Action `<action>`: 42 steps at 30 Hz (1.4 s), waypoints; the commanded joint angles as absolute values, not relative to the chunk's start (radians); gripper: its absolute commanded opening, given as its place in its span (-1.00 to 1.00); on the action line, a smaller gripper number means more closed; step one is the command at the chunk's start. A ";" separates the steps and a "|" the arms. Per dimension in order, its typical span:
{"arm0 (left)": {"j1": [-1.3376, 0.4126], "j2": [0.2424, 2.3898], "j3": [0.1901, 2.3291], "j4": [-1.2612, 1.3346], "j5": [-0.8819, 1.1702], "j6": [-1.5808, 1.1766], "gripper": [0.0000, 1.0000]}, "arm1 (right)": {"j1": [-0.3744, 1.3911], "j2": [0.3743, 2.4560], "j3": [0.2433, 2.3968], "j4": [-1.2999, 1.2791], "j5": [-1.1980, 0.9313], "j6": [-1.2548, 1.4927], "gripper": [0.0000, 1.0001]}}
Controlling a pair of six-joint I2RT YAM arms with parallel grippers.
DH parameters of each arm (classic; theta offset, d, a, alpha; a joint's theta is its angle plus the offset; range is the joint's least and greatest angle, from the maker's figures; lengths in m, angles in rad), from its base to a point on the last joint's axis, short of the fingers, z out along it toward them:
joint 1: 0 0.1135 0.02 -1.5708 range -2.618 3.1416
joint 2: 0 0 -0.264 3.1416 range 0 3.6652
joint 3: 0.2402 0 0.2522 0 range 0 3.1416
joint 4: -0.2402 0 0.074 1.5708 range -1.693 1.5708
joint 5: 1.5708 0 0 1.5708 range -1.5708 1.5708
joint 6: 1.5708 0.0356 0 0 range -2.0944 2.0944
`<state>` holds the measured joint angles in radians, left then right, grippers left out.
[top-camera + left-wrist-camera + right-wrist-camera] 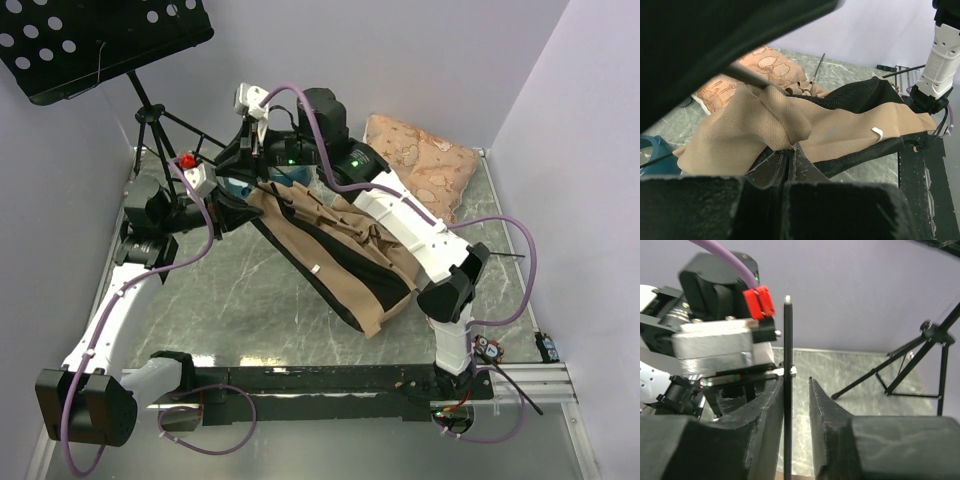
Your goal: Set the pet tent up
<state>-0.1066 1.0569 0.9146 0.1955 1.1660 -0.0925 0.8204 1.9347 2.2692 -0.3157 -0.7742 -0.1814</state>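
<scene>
- The table (240, 300) has a grey-green marbled top with walls close around it; both arms are bolted at its near edge
- The pet tent (335, 255) lies collapsed across the middle of the table, a long rumpled band of tan cloth running from the far left down towards the near right, with a black panel (352, 268) showing along it
- The left arm (110, 320) reaches up the left side of the table to the tent's far-left end; the right arm (410, 225) crosses above the tent from the near right to the same end
- A black music stand (100, 40) with a holed tray stands on a tripod at the far left corner
- A patterned pinkish cushion (425, 160) rests at the far right corner, behind the tent and apart from it
- The left gripper (790, 160) has its fingers pressed together, pinching a bunched fold of the tent's tan cloth at their tips
- The right gripper (796, 385) has its fingers parted, with a thin black pole (788, 365) between them; the pole lies against one finger and a clear gap shows on its other side, so it is not clamped
- That pole stands upright in the right wrist view and ends in a pale tip, just in front of the left arm's wrist
- A blue bowl (652, 152) shows at the left edge of the left wrist view, beside the tan cloth
- A small white loop (877, 133) sits on the tan cloth next to the black panel
</scene>
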 commanded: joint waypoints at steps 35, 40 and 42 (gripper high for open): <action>0.100 1.023 1.170 -0.250 1.519 0.152 -0.98 | 0.753 1.615 1.829 -0.722 -0.563 -0.788 -1.00; 0.086 1.026 1.232 -0.411 1.539 0.253 -0.98 | 0.761 1.652 1.845 -0.744 -0.525 -0.788 -1.00; 0.075 1.020 1.246 -0.448 1.529 0.271 -0.99 | 0.761 1.675 1.856 -0.746 -0.514 -0.779 -1.00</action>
